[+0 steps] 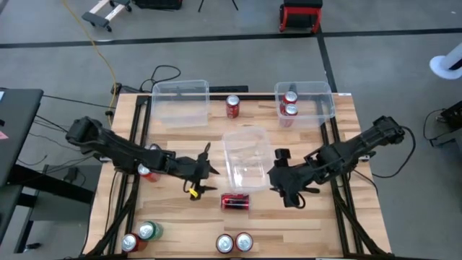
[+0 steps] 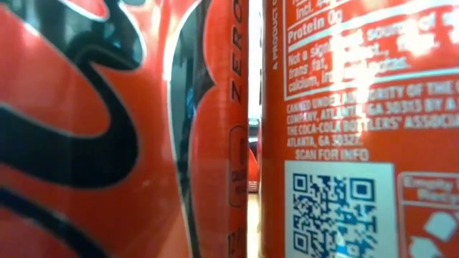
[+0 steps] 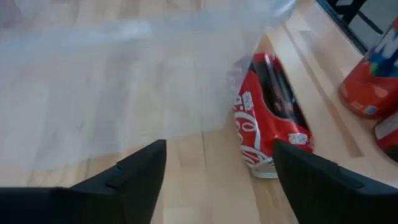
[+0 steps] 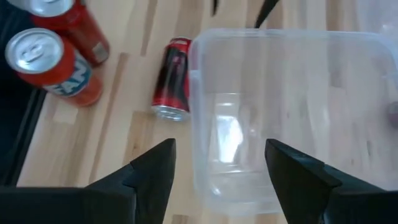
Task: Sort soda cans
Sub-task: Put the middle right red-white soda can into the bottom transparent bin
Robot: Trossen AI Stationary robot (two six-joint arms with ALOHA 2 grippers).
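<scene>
A red soda can (image 1: 235, 201) lies on its side just in front of the middle clear bin (image 1: 245, 155). My left gripper (image 1: 204, 173) stands open to the left of that bin. In its wrist view the lying can (image 3: 270, 118) is a little ahead of its open fingers (image 3: 217, 180). My right gripper (image 1: 278, 177) hovers open at the bin's right side, and its fingers (image 4: 221, 180) point down at the bin (image 4: 286, 112). Nothing is between either pair of fingers. Two red cans (image 1: 289, 105) stand in the far right bin.
A third clear bin (image 1: 180, 101) sits far left, with a red can (image 1: 232, 106) standing beside it. More cans stand at the near edge: a green one (image 1: 148, 231), a red one (image 1: 130, 242) and a red pair (image 1: 234, 243). Another red can (image 1: 148, 171) is under my left arm. Two red cans (image 2: 143, 129) fill the low view.
</scene>
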